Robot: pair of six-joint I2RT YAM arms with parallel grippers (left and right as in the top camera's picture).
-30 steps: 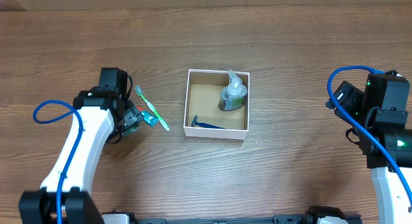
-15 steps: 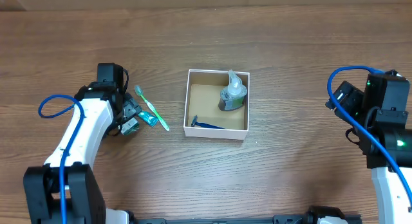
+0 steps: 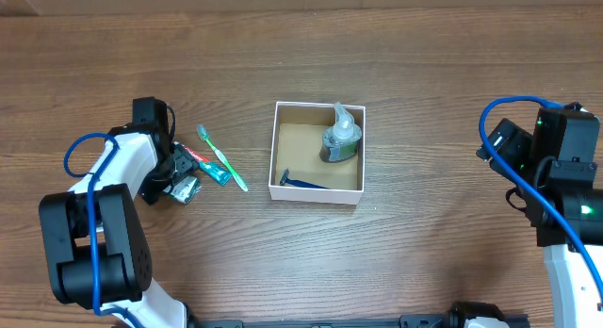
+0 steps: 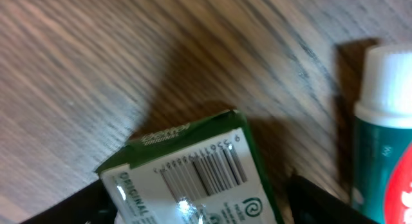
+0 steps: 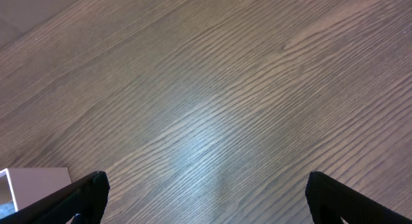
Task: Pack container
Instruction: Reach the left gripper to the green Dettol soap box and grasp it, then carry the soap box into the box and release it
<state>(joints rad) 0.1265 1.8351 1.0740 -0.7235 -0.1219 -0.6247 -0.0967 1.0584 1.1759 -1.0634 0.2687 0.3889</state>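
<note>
Container (image 3: 274,154) sits mid-table (image 3: 424,64), square to the overhead view, w/ open wood on all four sides. The widest room is to its right, up to the right arm. Inside, a capped bottle (image 3: 340,139) stands in the far right corner and a blue razor (image 3: 303,183) lies along the near wall. Left of the box, apart from its wall, a green toothbrush (image 3: 222,159) lies slanted w/ a toothpaste tube (image 3: 203,165) just beside it. Left gripper (image 3: 182,183) is low over a green-and-white carton (image 4: 193,179), fingers (image 4: 318,201) flanking its edges; can't tell if clamped. Carton reads "ORIGINAL" plus a barcode — digits too blurred. Right gripper (image 5: 206,195) is spread wide over bare wood, a container corner at lower left of its view.
</note>
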